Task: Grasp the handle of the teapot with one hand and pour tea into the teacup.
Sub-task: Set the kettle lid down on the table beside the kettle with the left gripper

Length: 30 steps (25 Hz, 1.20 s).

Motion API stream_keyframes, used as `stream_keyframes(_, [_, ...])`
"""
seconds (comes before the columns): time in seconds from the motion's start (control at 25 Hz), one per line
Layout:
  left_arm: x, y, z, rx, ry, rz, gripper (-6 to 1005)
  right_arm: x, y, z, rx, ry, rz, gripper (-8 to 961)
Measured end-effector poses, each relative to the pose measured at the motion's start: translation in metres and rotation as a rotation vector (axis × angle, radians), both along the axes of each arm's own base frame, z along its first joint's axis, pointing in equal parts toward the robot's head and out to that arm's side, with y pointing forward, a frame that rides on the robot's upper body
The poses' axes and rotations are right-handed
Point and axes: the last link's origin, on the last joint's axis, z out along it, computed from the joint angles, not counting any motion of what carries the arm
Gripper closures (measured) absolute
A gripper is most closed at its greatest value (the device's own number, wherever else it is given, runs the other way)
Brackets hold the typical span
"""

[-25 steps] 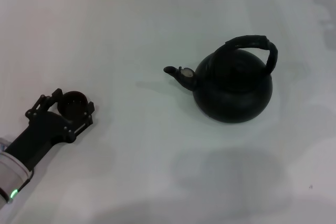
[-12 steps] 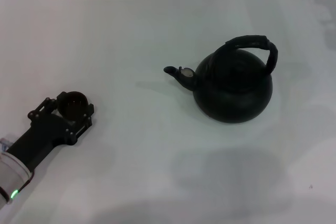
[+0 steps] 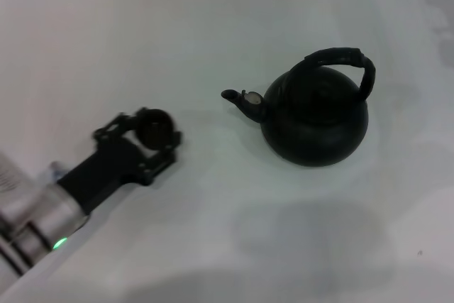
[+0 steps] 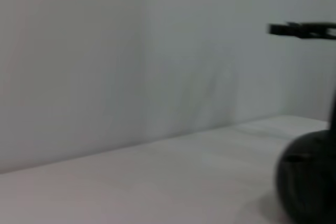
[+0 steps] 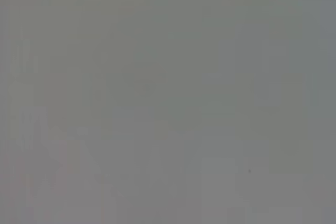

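Observation:
The teapot [image 3: 316, 120] is a big matte-black round pot standing on the white table, right of centre in the head view. Its spout [image 3: 241, 101] points left and carries a small silvery cap. The ribbed black handle [image 3: 342, 57] arches over its top with nothing touching it. The teacup [image 3: 154, 125], tiny and dark, sits between the fingers of my left gripper [image 3: 154, 128], which is shut on it, left of the spout with a clear gap between. In the left wrist view a dark round body [image 4: 308, 182] shows at the edge; it is the teapot. My right gripper is out of view.
The white table [image 3: 213, 19] runs across the whole head view. A soft shadow [image 3: 312, 235] lies on it in front of the teapot. The right wrist view shows only flat grey.
My left gripper has carried the teacup to the right and slightly farther away, closing much of the gap to the spout. The teapot has not moved.

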Motion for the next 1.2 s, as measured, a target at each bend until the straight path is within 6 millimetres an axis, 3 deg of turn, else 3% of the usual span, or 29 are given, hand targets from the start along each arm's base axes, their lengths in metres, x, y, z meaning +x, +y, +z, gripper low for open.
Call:
stream_keyframes(0.16, [0.017, 0.016, -0.018, -0.068, 0.041, -0.032, 306, -0.001, 0.001, -0.001, -0.001, 0.000, 0.003, 125])
stream_keyframes(0.36, [0.024, 0.028, -0.026, -0.090, 0.072, -0.030, 306, -0.002, 0.001, -0.001, -0.001, 0.000, 0.005, 125])
stream_keyframes(1.2, [0.015, 0.027, -0.026, -0.099, 0.111, 0.003, 307, -0.002, 0.000, -0.001, 0.000, 0.004, 0.005, 124])
